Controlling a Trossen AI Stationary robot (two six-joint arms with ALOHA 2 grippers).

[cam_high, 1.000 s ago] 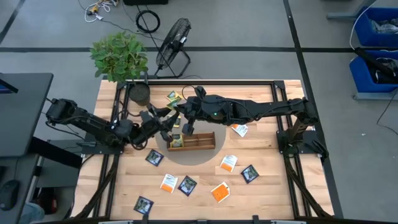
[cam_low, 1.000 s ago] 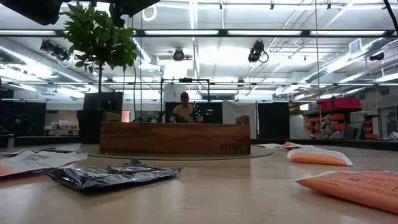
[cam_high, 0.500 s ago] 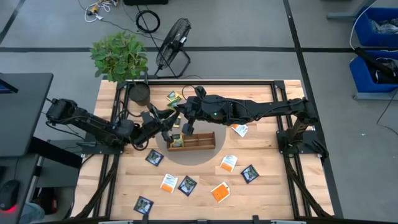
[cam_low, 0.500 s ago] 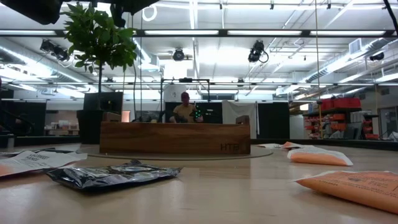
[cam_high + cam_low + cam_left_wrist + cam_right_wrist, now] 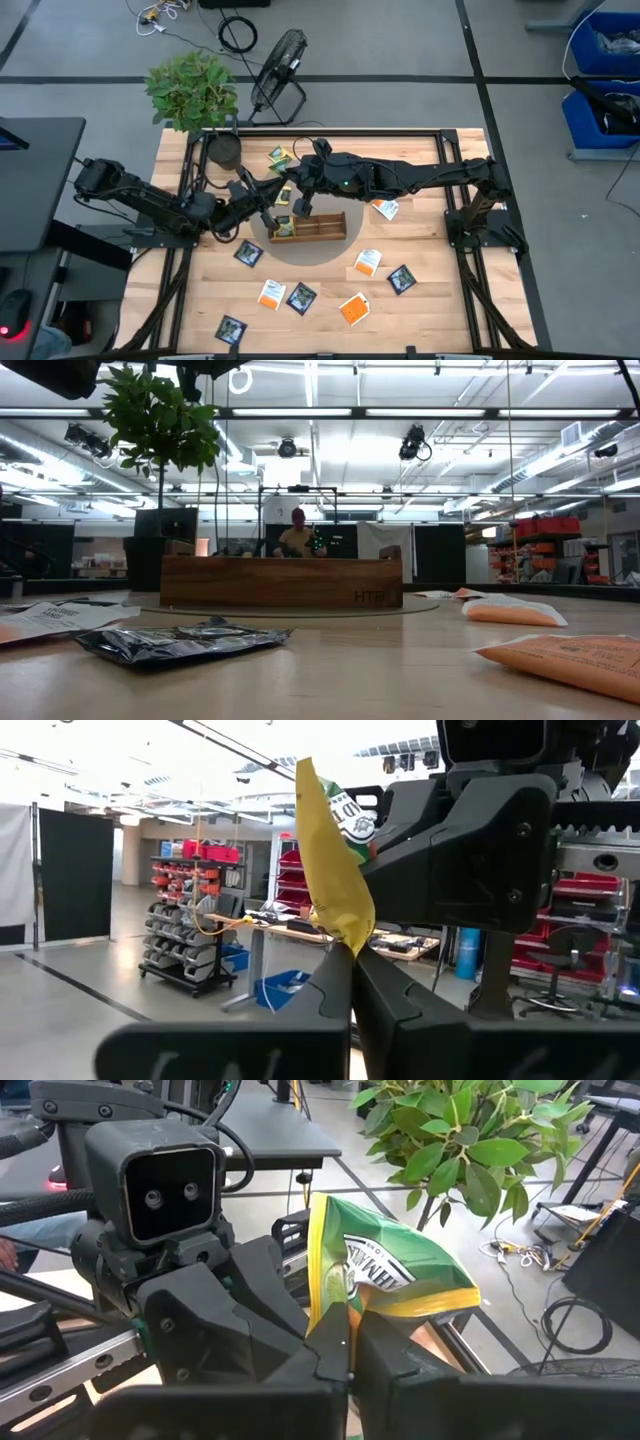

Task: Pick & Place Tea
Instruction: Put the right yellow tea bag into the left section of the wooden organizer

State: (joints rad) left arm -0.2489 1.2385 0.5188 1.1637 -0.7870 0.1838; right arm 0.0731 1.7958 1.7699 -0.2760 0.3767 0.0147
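Note:
A yellow-green tea sachet [image 5: 395,1275] hangs in the air above the left end of the brown wooden tray [image 5: 310,227]. Both grippers are shut on it. My left gripper [image 5: 271,196] reaches in from the table's left, my right gripper [image 5: 297,200] from the right, and they meet fingertip to fingertip. In the left wrist view the sachet [image 5: 328,860] shows edge-on. Several more sachets lie flat on the table near the front, among them a dark one [image 5: 249,253] and an orange one [image 5: 353,308]. Neither gripper's fingertips show in the low view. My left gripper pinches the sachet's bottom edge [image 5: 350,942] between its two fingers, coming from the table's left. The sachet stands up past the fingertips, clear of table and tray. My right gripper pinches the same sachet at its lower edge [image 5: 338,1320] between its two fingers, coming from the table's right. The crumpled sachet rises above the fingers, lifted clear.
A potted plant [image 5: 192,88] stands at the table's far left corner. Two sachets lie at the far side [image 5: 279,155] and one right of the tray [image 5: 386,208]. The low view shows a dark sachet [image 5: 180,642] and orange ones [image 5: 570,660] close to the near edge.

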